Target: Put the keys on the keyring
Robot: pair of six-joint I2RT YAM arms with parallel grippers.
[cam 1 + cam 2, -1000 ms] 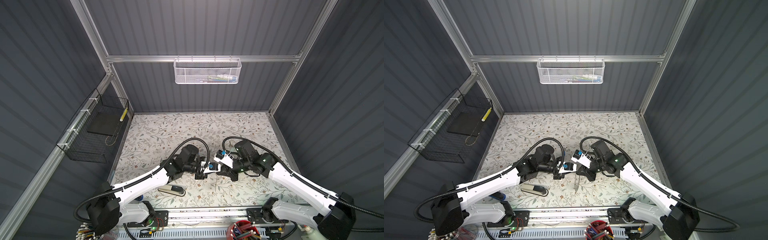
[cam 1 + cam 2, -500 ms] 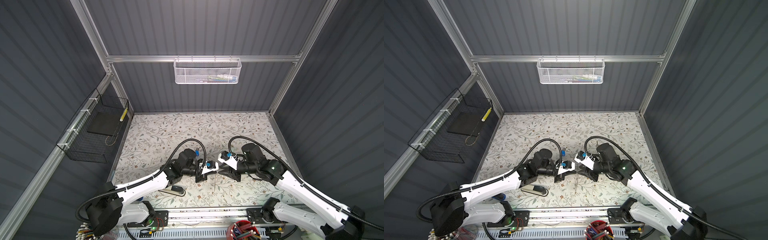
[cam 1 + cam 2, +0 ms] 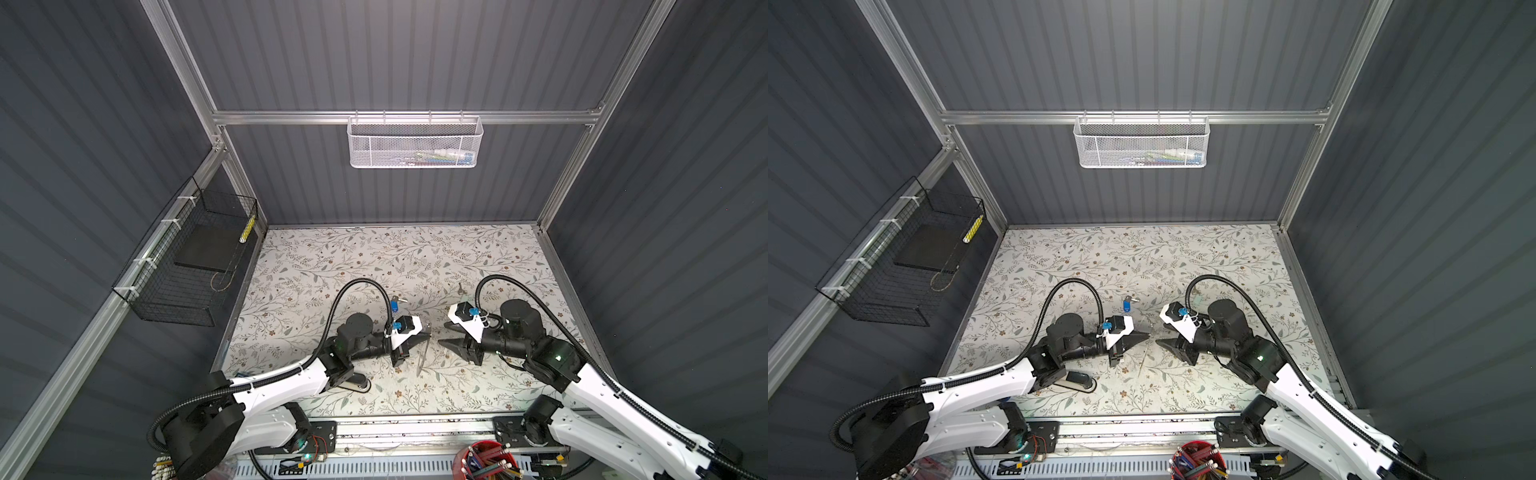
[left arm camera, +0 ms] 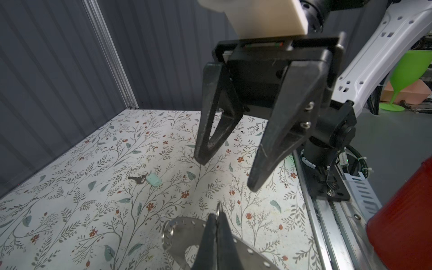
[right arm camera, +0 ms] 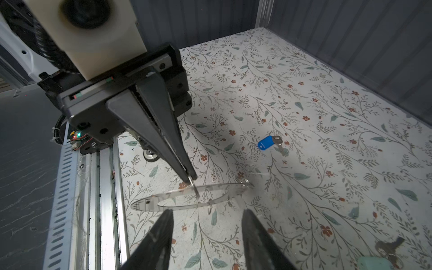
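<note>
- Closest to the front edge, left of the middle, the stapler (image 3: pixel 1079 379) lies half under my left arm. It plays no part here.
- Just behind it, near the middle of the front edge, the keyring (image 5: pixel 149 202) hangs from my left pincer (image 5: pixel 190 176). The jaws are pressed together on a small split ring (image 4: pixel 218 208) at the keyring's rim. In both top views the keyring shows edge-on, a thin sliver dropping toward the front edge. I cannot tell whether its low side touches the worktop.
- Facing it, tip to tip and just apart, is my right pincer (image 4: pixel 228 174), jaws spread with nothing between them.
- Farther back, left of the middle, the blue key (image 5: pixel 266 143) lies flat on the worktop behind my left pincer. Its long axis slants, with the tag toward the front edge and the blade toward the back right corner.
- A little farther back, on the right side, the mint key (image 4: pixel 153 180) lies flat near my right wrist. Its long axis runs roughly front to back, blade toward the back edge.
- Neither key is on the keyring yet.
- My left arm is taken up with the keyring, so I judge the fetch falls to my right arm. The mint key is on that arm's side but lies behind the tips and toward the back edge. The blue key lies ahead of the tips, across the middle. Either way I should close across the key's short axis.
</note>
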